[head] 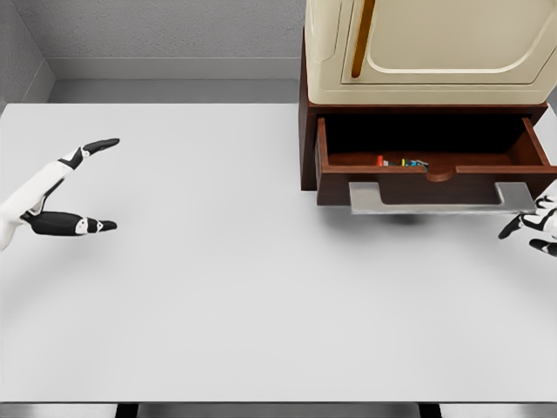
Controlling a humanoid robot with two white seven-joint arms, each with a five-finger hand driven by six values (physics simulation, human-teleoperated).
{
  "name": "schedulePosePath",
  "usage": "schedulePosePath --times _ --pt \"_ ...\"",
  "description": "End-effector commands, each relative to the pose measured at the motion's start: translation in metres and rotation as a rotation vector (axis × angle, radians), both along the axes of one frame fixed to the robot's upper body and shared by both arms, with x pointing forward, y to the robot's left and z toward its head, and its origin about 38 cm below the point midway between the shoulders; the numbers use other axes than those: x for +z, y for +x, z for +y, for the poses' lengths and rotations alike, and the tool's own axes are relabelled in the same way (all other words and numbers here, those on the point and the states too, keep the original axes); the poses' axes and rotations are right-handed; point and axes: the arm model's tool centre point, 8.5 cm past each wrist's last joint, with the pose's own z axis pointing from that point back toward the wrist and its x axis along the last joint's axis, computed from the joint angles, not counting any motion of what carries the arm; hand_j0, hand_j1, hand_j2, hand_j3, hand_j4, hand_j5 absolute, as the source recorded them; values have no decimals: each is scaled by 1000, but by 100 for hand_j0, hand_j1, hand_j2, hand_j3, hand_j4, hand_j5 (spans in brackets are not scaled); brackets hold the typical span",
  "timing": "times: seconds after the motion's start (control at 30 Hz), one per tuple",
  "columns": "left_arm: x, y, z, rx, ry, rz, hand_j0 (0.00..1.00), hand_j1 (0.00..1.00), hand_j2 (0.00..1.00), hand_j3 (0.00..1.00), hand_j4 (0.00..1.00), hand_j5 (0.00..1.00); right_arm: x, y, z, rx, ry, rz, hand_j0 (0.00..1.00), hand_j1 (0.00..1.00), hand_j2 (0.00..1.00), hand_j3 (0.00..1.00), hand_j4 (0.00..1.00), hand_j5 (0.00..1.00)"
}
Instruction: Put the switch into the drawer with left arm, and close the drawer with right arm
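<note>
At far left, the left hand [65, 187], white with black fingertips, hovers with fingers spread wide, holding nothing. Smooth white table [218, 305] stretches bare between it and one dark wooden drawer [431, 170], pulled open, with a flat grey metal handle [439, 198]. One small multicoloured switch [402, 162] lies inside the drawer. The right hand [535, 228] sits at the right edge beside the handle, fingers loosely open, holding nothing.

Left hand [65, 187] was seen at left edge, arm entering from lower left. Fingers were spread wide, thumb and forefinger parted; nothing was held. Right hand [535, 225] was seen at right edge, mostly cropped, fingers loosely extended; nothing was grasped.
</note>
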Motion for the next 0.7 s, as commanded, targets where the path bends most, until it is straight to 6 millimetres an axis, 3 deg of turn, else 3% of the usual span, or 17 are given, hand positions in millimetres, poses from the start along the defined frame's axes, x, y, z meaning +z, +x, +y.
schedulePosePath --times 0.0,0.4,0.67 --pt "0 0 0 1 -10 2 100 100 100 100 100 100 -4 -2 3 -5 28 -1 60 60 60 60 60 60" --pt "-1 0 1 6 -11 6 100 100 100 100 100 100 -3 4 6 -4 36 -37 60 60 60 60 60 60" --pt "-1 0 1 6 -11 6 100 100 100 100 100 100 -13 -8 -4 5 -38 44 60 60 60 60 60 60"
